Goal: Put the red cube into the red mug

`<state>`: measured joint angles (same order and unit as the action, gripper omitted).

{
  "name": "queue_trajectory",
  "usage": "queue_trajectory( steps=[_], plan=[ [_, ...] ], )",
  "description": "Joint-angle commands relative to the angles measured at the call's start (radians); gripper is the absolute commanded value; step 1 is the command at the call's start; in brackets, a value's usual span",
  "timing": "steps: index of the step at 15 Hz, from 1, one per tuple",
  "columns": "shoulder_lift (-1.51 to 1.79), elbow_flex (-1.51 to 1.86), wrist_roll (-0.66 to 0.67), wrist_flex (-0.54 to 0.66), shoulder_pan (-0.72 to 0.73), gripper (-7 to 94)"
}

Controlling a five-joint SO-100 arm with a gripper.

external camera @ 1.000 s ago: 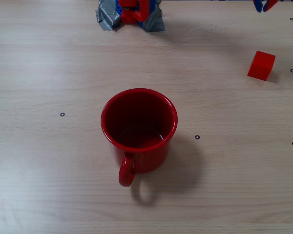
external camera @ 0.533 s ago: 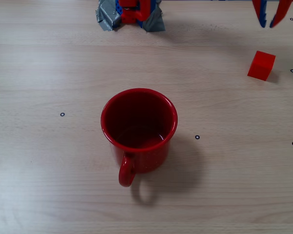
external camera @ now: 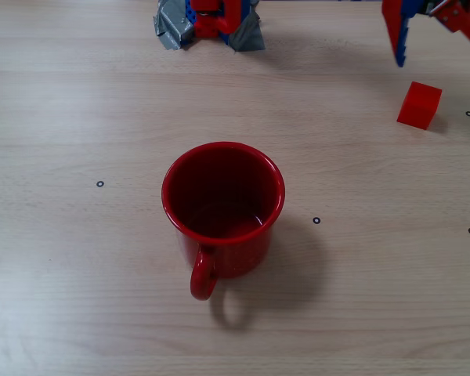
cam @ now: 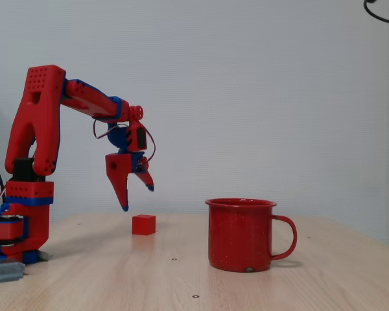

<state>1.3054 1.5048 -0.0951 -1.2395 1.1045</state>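
Red cube (external camera: 420, 105) sits on the bench (external camera: 78, 117) well apart from the red mug (external camera: 222, 207), so the spread-open, empty claw (cam: 137, 198) should drop straight astride it before clenching.

The red cube (external camera: 420, 105) is a plain bright red on every face that shows. The red mug (external camera: 223, 210) is glossy red outside and a darker red inside, with faint pale speckles on its wall in a fixed view (cam: 240, 234). The arm (cam: 39, 129) is red with blue joints, and the gripper (cam: 137, 194) has red fingers edged in blue. The table (external camera: 78, 274) is pale wood grain dotted with small black rings. The wall (cam: 279, 84) is off-white. Grey tape (external camera: 171, 30) wraps the base.
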Motion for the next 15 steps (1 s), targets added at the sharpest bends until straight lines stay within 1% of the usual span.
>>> queue_trajectory(
  steps=[1, 3, 7, 10, 15],
  plan=[
    [0.04, -0.008, 0.008, 0.032, -0.015, 48],
    [0.023, 0.006, 0.021, 0.069, -0.028, 48],
    [0.003, 0.067, 0.044, 0.181, -0.046, 47],
    [-0.02, 0.067, 0.049, 0.213, -0.043, 47],
    [-0.035, 0.057, 0.064, 0.261, -0.048, 43]
  ],
)
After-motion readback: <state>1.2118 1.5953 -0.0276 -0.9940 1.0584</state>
